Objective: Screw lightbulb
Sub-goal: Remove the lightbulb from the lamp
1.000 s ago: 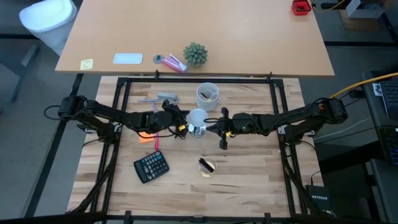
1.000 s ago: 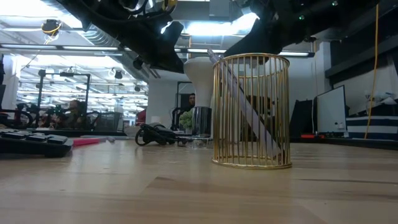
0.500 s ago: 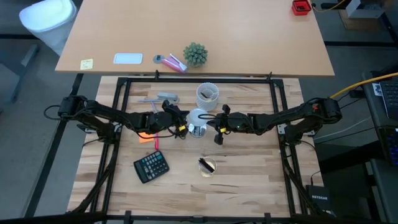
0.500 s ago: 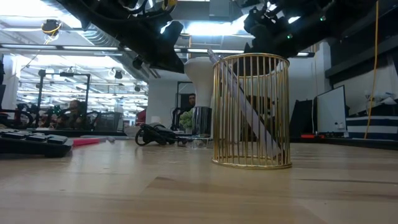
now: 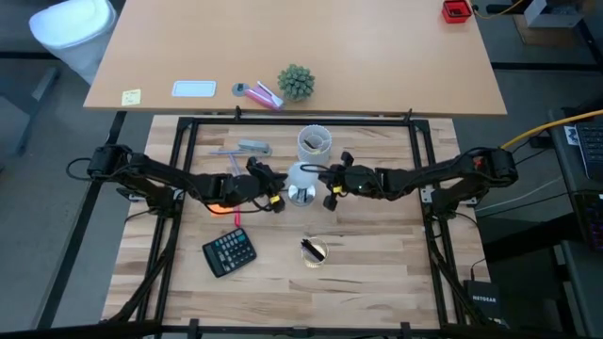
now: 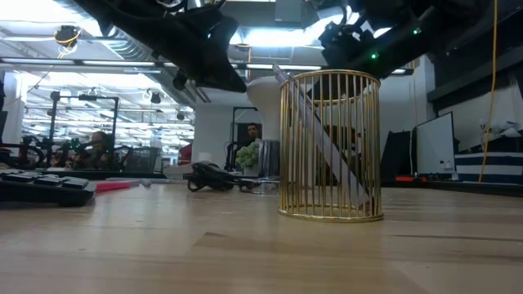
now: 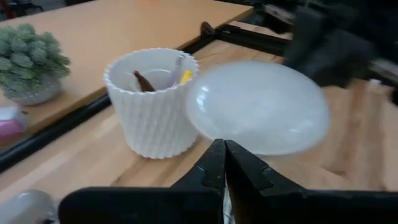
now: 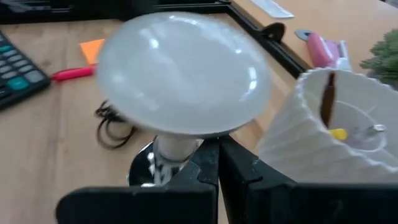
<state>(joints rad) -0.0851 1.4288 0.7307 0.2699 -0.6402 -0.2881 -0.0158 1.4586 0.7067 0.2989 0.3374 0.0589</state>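
Observation:
The white lightbulb [image 5: 300, 175] with its wide dome [image 8: 180, 74] stands neck down in the round silver socket [image 8: 144, 172] at the table's middle. My left gripper [image 7: 222, 149] is shut. It comes from the table's left, its tips just under the dome [image 7: 258, 106]. My right gripper [image 8: 217, 148] is also shut. It comes from the right, its tips beside the bulb's neck [image 8: 174, 148] below the dome's rim. In the low view the bulb [image 6: 263, 91] shows behind the gold wire holder. My left gripper: its shut fingertips [image 7: 214, 155] reach level from the table's left to the dome's lower edge [image 7: 249, 148]; the fingers hide the spot, so I cannot tell whether they touch. My right gripper: its shut fingertips [image 8: 208, 155] sit level from the right against the dome's underside [image 8: 198, 133] beside the neck; true touch I cannot tell.
A white ribbed cup [image 5: 314, 143] with small items stands just beyond the bulb. A gold wire holder [image 5: 314, 250] and a calculator [image 5: 229, 252] lie toward the near edge. The socket's black cord [image 8: 112, 127] is coiled beside the socket, with a pink pen [image 8: 74, 73] and an orange note [image 8: 93, 50] beyond it.
My right gripper has swung from pointing toward the near edge round toward the bulb, moving a little toward the far edge, and has stayed shut. The socket and cord have shifted slightly in the low view. My left gripper has kept almost still.

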